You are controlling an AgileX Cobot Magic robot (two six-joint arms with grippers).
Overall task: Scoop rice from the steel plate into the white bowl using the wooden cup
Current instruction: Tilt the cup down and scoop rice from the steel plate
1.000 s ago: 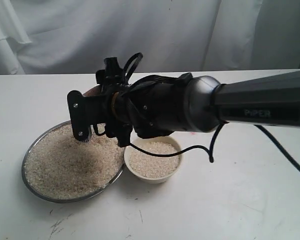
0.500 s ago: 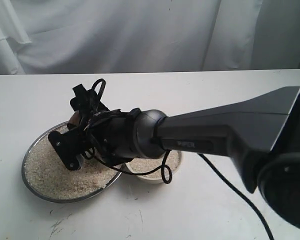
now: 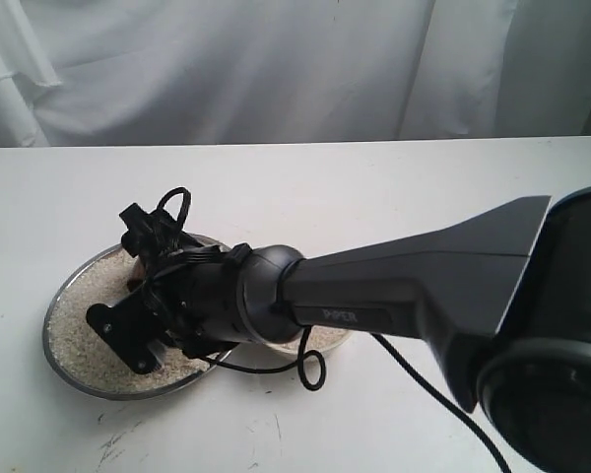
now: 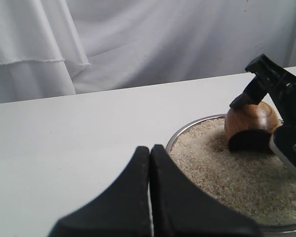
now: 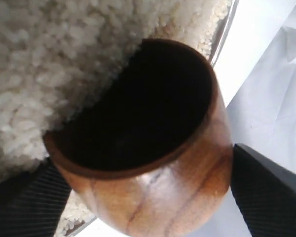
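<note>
The steel plate (image 3: 49, 340) lies on the left of the white table, filled with rice (image 3: 74, 320). My right gripper (image 3: 128, 281) reaches across over the plate, shut on the wooden cup (image 5: 153, 197). The cup (image 4: 251, 121) is tipped over, one edge of its dark mouth pressed into the rice (image 4: 227, 173) near the plate's rim (image 4: 187, 131). No grains show inside it in the right wrist view. The white bowl (image 3: 333, 340) stands right of the plate, mostly hidden behind the arm. My left gripper (image 4: 150, 148) is shut and empty, beside the plate.
A white curtain (image 3: 276, 69) hangs behind the table. A black cable (image 3: 414, 379) trails from the right arm over the tabletop in front of the bowl. Bare white tabletop (image 4: 64, 138) stretches out on the side of the plate away from the bowl.
The right arm has swung left and down from above the plate to the rice. The cup has gone down with it, edge first, into the rice.
</note>
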